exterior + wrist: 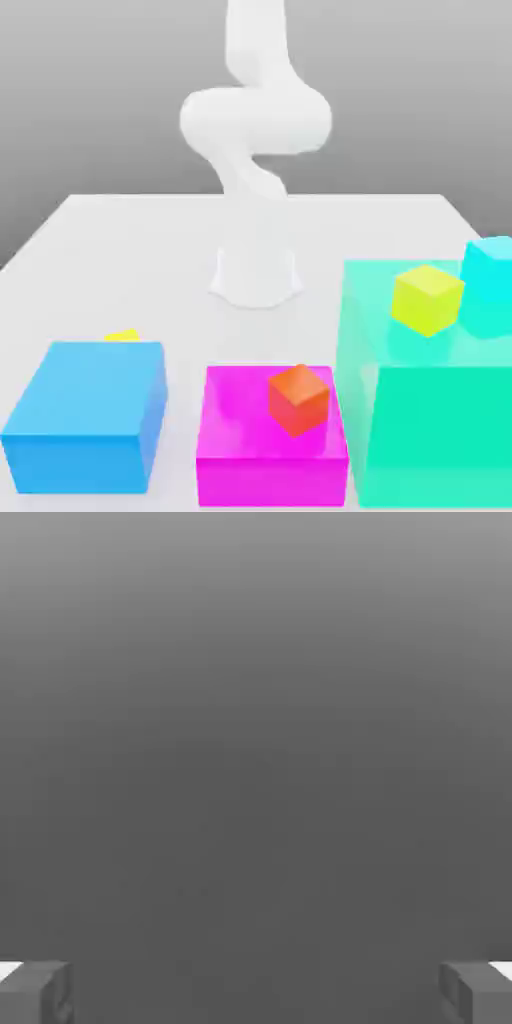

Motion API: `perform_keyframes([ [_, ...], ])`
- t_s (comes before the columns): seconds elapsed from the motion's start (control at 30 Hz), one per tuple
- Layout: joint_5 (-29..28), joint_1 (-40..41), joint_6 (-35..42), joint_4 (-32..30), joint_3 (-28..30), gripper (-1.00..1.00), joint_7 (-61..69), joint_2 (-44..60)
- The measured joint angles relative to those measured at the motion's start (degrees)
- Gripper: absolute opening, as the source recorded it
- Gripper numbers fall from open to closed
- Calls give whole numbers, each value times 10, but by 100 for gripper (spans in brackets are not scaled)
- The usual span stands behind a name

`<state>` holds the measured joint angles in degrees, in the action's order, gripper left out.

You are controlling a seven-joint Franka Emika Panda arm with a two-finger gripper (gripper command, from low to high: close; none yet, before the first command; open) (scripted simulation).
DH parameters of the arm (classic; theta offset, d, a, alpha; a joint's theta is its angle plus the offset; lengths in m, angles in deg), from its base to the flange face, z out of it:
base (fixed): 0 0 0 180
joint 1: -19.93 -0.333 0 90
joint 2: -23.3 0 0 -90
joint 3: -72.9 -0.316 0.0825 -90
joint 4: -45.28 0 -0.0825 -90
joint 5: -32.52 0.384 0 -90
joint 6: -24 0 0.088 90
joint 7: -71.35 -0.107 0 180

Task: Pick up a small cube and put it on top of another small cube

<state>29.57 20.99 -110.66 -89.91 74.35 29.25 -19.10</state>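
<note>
simulated lab scene, white robot arm (255, 130), pale tabletop (180, 270), plain coloured blocks (85, 385)

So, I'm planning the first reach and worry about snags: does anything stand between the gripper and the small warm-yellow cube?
The blue block stands in front of the small warm-yellow cube, hiding its lower part; nothing visible stands on the arm's side.

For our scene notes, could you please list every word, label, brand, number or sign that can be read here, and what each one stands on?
There are none: no text can be read on the robot arm, the blue block, the magenta block, the green block or the small cubes on top of the magenta and green blocks.
</note>
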Motion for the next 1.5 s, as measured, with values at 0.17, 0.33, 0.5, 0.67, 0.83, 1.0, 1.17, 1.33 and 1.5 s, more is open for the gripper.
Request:
perform_keyframes([
  [0.17,-55,24,-57,-69,43,0,81,70],
  [0.33,-99,48,-112,-136,99,0,166,136],
  [0.5,-133,74,-168,-203,164,0,260,201],
  [0.67,-153,98,-226,-270,235,0,366,267],
  [0.83,-139,112,-288,-339,306,0,496,335],
  [1.0,-10,85,-354,-353,317,0,620,417],
  [1.17,201,220,-414,-336,123,0,768,499],
  [1.33,230,358,-464,-327,-18,-100,797,555],
  [1.5,226,371,-468,-326,-30,-100,795,561],
])
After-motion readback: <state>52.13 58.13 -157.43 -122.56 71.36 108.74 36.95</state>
